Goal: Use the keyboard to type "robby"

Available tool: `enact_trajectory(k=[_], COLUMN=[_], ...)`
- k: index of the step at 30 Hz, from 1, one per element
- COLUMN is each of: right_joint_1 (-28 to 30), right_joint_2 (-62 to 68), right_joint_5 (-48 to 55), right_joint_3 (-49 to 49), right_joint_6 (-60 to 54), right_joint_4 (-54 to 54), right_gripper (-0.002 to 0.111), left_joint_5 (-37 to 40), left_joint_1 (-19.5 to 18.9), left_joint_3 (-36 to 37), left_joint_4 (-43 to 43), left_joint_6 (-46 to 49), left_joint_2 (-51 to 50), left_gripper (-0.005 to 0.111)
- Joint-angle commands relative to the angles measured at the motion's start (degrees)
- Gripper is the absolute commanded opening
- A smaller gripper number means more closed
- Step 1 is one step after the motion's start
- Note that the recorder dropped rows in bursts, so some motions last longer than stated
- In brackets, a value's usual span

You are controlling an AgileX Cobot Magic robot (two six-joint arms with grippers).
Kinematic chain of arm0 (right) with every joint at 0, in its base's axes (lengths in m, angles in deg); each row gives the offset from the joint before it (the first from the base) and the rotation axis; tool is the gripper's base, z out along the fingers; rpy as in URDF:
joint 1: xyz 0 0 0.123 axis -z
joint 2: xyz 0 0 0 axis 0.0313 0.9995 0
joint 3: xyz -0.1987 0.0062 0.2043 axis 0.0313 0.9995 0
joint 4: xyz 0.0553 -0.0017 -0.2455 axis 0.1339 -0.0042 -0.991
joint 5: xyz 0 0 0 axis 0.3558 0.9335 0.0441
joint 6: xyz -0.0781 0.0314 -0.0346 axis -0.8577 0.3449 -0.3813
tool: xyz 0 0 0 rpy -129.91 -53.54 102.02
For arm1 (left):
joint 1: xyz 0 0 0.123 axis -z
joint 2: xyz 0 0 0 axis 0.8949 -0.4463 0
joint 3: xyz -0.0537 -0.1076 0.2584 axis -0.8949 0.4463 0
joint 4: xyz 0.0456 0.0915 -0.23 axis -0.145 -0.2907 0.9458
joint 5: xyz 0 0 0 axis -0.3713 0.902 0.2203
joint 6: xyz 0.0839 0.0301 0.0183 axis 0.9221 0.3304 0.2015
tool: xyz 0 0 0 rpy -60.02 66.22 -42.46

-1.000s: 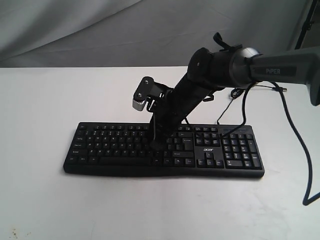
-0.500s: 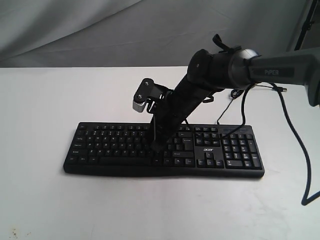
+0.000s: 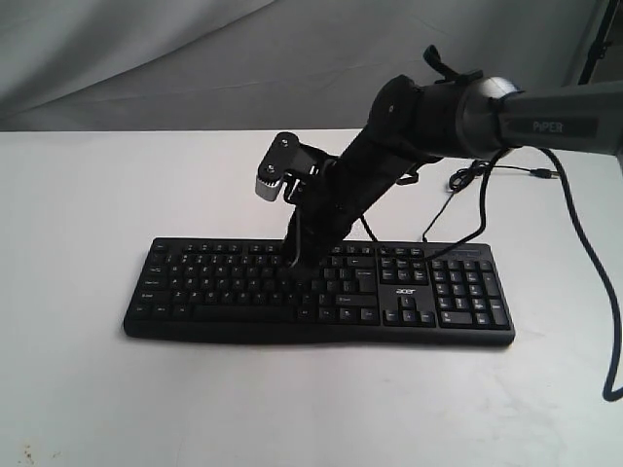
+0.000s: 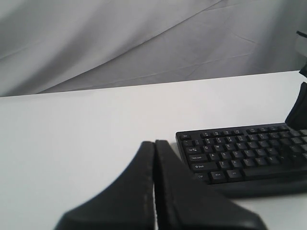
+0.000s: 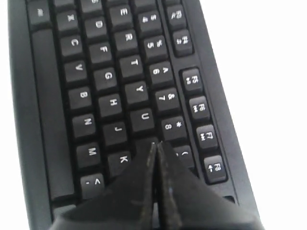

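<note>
The black keyboard [image 3: 224, 292] lies flat across the middle of the white table, its number pad to the right. My right gripper [image 3: 292, 259] reaches down over it from the right, shut with nothing held. In the right wrist view the keyboard [image 5: 105, 76] fills the frame and the right gripper [image 5: 154, 143] has its tip over the key just past U, between K and 8. Whether it touches the key I cannot tell. My left gripper [image 4: 154, 142] is shut and empty, high over bare table off the keyboard's [image 4: 240, 158] Esc and Ctrl end. It is out of the exterior view.
The white table [image 3: 88, 389] has bare surface in front of and to the left of the keyboard. Thin black cables [image 3: 458, 185] trail behind the number pad, and a thicker arm cable [image 3: 589, 258] hangs at the right. A grey cloth [image 3: 195, 58] backs the table.
My right gripper's tip has shifted from a lower letter row up and slightly left to the upper letter row. The arm's elbow rose a little. The keyboard has not moved.
</note>
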Motion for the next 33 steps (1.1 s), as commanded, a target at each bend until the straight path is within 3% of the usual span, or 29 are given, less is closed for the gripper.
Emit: enact_trajectory(k=[1, 10, 33], right_joint_1=[-1.99, -8.52, -8.29], right_joint_2=[-0.81, -0.05, 2.34], right_joint_5=[0.53, -4.61, -5.54], right_joint_3=[-0.05, -0.28, -0.28], right_joint_6=[-0.10, -0.94, 0.05], right_joint_4=[1.25, 1.63, 2.47], right_gripper=[0.000, 0.000, 0.000], left_joint_5=[-0.31, -0.31, -0.31], left_joint_1=[0.36, 0.36, 0.36], left_joint_3=[0.25, 0.25, 0.25], left_joint_4=[-0.27, -0.27, -0.27], left_joint_6=[-0.16, -0.16, -0.16], left_joint_2=[0.20, 0.20, 0.20], left_gripper=[0.000, 0.000, 0.000])
